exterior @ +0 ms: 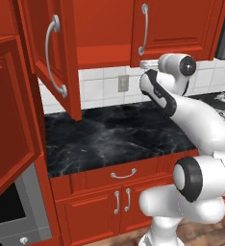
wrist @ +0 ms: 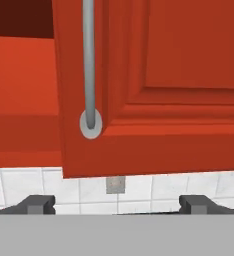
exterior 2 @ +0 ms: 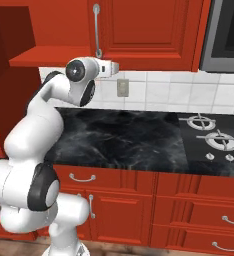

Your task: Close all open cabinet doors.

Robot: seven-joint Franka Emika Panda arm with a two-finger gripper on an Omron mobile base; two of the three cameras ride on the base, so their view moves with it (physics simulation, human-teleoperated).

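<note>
Claw (wrist: 117, 202) spread wide and empty just below the shut cabinet door (wrist: 159, 85), whose handle (wrist: 89, 65) runs off the frame's top. Open cabinet door (exterior: 54, 53) is cropped at the top.

In the left base view, an open cabinet door (exterior: 54, 53) runs off the top edge of the frame, and a larger open door (exterior: 8, 120) is cut by the left edge. The closed upper door (wrist: 154, 85) in the hand view loses its top and right side to the frame, its handle (wrist: 89, 65) cropped above. The stovetop (exterior 2: 214, 140) runs off the right edge of the right base view.
</note>
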